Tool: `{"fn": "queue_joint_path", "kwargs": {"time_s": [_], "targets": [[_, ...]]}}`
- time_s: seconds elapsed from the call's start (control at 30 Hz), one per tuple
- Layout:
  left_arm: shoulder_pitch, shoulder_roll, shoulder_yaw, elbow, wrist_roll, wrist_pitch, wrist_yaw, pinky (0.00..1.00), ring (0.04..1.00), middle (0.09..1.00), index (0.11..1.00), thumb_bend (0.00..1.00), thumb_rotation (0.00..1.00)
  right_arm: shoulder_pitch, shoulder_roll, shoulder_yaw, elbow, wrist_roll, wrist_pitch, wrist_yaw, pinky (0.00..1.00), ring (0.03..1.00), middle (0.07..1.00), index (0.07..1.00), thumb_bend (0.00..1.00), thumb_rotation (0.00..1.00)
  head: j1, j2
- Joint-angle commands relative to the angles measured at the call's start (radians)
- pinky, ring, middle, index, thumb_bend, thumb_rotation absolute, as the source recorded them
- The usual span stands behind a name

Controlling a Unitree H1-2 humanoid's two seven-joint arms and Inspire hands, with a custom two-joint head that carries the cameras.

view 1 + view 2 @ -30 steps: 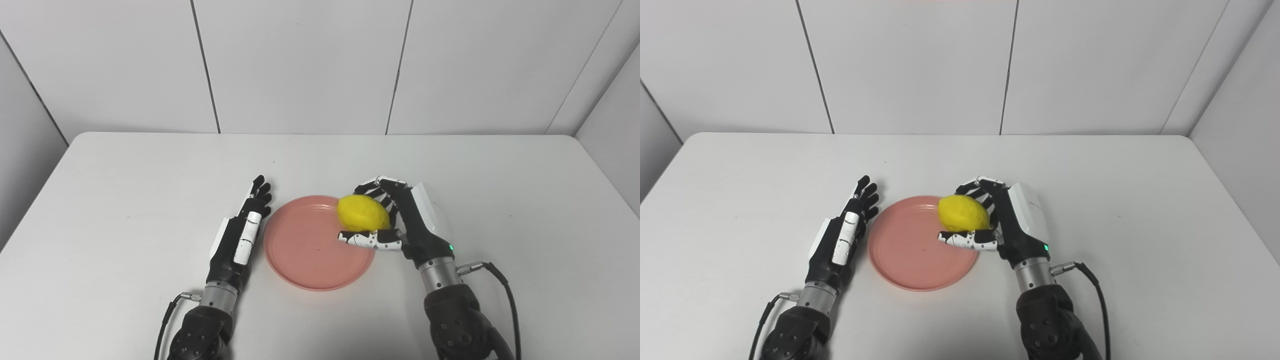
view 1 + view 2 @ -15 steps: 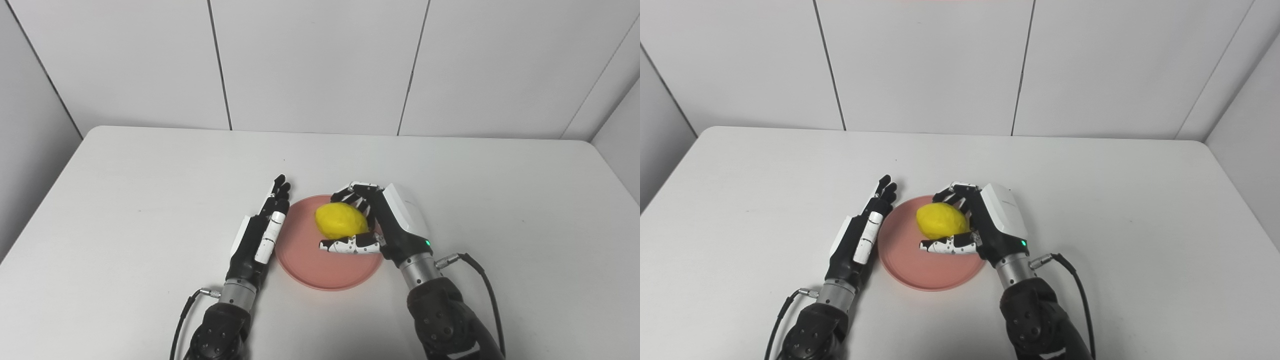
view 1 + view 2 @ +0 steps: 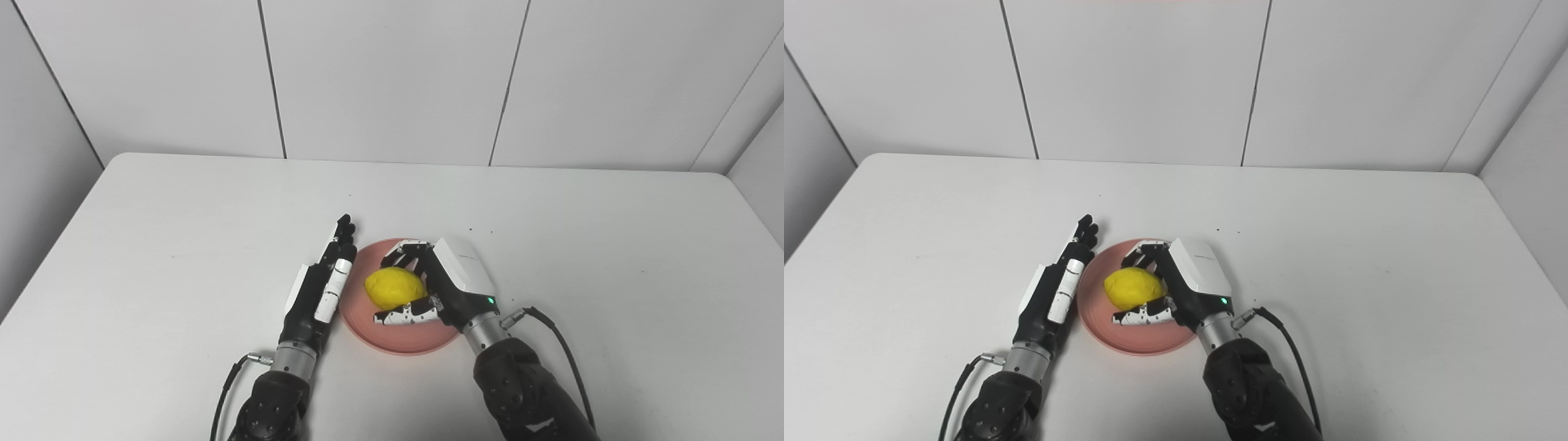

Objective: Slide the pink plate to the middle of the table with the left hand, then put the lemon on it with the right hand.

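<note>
The pink plate [image 3: 411, 339] lies on the white table near its middle front. My right hand [image 3: 450, 285] is shut on the yellow lemon [image 3: 394, 288] and holds it over the plate's centre, low above or on its surface; I cannot tell if it touches. My left hand [image 3: 321, 286] is open with fingers straight, standing on its edge just beside the plate's left rim. In the right eye view the lemon [image 3: 1134, 288] sits between both hands over the plate [image 3: 1145, 342].
The white table [image 3: 153, 233] ends at white wall panels behind. A few small dark specks [image 3: 481, 231] lie on the table behind my right hand. A black cable [image 3: 563, 349] runs from the right wrist.
My right hand has carried the lemon left from the plate's right rim to over its centre and lowered it. The left hand stays at the plate's left rim. The camera has shifted.
</note>
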Motion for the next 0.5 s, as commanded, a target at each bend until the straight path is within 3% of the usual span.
{"fn": "queue_joint_path", "kwargs": {"time_s": [0.0, 0.13, 0.27, 0.3, 0.33, 0.37, 0.4, 0.47], "targets": [[0.028, -0.009, -0.001, 0.023, 0.006, -0.019, 0.014, 1.00, 0.994, 0.986, 0.979, 0.72, 1.00, -0.036, 0.007, -0.001, -0.006, -0.010, -0.049, -0.026, 0.18, 0.241, 0.472, 0.490, 0.52, 0.00, -0.006, -0.002], [0.028, -0.007, -0.002, 0.024, 0.005, -0.024, 0.016, 0.99, 0.985, 0.981, 0.977, 0.70, 1.00, -0.037, 0.003, 0.000, 0.019, -0.023, -0.059, -0.042, 0.17, 0.228, 0.470, 0.491, 0.52, 0.00, -0.011, 0.001], [0.029, -0.009, 0.003, 0.024, -0.001, -0.021, 0.017, 0.99, 0.989, 0.980, 0.975, 0.69, 1.00, -0.037, -0.004, 0.004, 0.034, -0.043, -0.067, -0.055, 0.26, 0.288, 0.474, 0.492, 0.52, 0.00, -0.018, -0.002], [0.029, -0.009, 0.003, 0.026, 0.002, -0.024, 0.019, 0.99, 0.982, 0.978, 0.975, 0.69, 1.00, -0.037, -0.006, 0.007, 0.035, -0.053, -0.065, -0.059, 0.41, 0.440, 0.476, 0.504, 0.52, 0.00, -0.018, -0.002], [0.029, -0.009, 0.004, 0.028, -0.001, -0.028, 0.018, 0.98, 0.979, 0.976, 0.975, 0.69, 1.00, -0.036, -0.009, 0.007, 0.037, -0.060, -0.071, -0.069, 0.49, 0.519, 0.477, 0.510, 0.52, 0.00, -0.019, 0.000], [0.029, -0.010, 0.005, 0.030, -0.003, -0.030, 0.016, 0.98, 0.975, 0.976, 0.976, 0.69, 1.00, -0.035, -0.010, 0.007, 0.038, -0.065, -0.076, -0.076, 0.65, 0.658, 0.637, 0.502, 0.51, 0.08, -0.019, 0.000], [0.028, -0.011, 0.005, 0.029, -0.004, -0.028, 0.016, 0.97, 0.974, 0.975, 0.974, 0.69, 1.00, -0.034, -0.014, 0.008, 0.032, -0.069, -0.076, -0.075, 0.74, 0.739, 0.718, 0.623, 0.55, 0.06, -0.022, -0.001], [0.026, -0.010, 0.003, 0.028, 0.002, -0.027, 0.017, 0.97, 0.976, 0.976, 0.972, 0.69, 1.00, -0.031, -0.021, 0.006, 0.011, -0.072, -0.068, -0.059, 0.79, 0.788, 0.764, 0.709, 0.59, 0.05, -0.020, 0.001]]}}
